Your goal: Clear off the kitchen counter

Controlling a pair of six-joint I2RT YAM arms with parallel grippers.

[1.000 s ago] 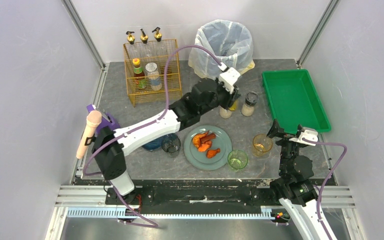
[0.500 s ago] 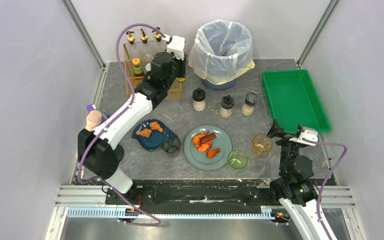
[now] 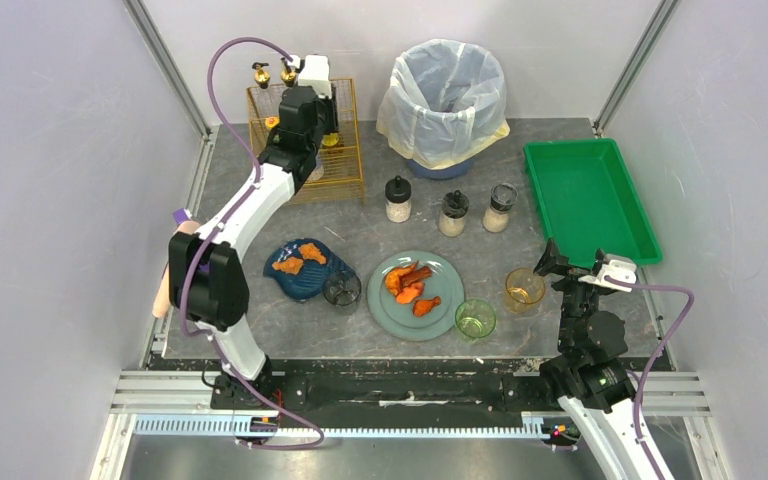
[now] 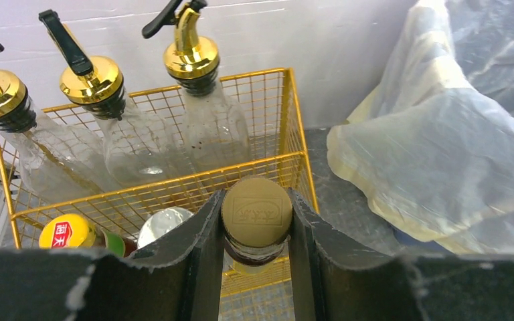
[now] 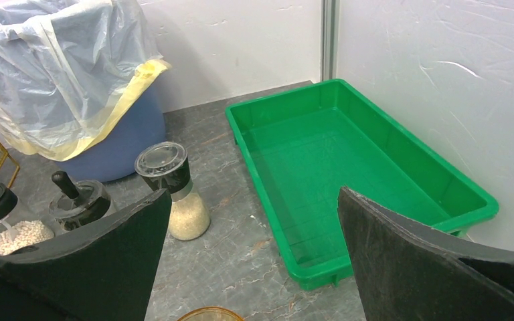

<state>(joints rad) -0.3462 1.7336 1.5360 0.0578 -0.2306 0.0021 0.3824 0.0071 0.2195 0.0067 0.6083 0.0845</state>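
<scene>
1. The kitchen counter (image 3: 370,225), a large matte dark grey slab with faint pale veins, is lying inside a white-walled booth, and a gold wire basket (image 3: 345,170) is standing at its far left corner.
2. The left gripper (image 4: 255,231) is reaching over that basket and pinching a small glass jar with a round tan embossed lid (image 4: 256,208), one finger pressing on each side just under the lid.
3. The jar is hanging over the basket's front right part, in front of three clear glass bottles with gold pourer tops (image 4: 194,53) and just right of a silver-lidded jar (image 4: 164,224). Whether its base is touching the basket floor cannot be told.
4. The step in hand is probably stowing this jar in the basket.
5. The next move is calling for a straight descent clear of the wire rim and the silver-lidded jar. After that the fingers should spread and rise straight up, without catching the pourers.
6. The right gripper (image 5: 254,267) is spread wide and holding nothing, waiting well to the right of the basket beside a green plastic tray (image 5: 348,160).
7. Three lidded shakers (image 3: 453,212) are standing in a row just right of the basket. In front of the basket, a round grey plate of orange food (image 3: 390,315), a blue dish (image 3: 285,285) and three drinking glasses (image 3: 475,318) are not yet cleared, so much of the task seems to be remaining.
</scene>
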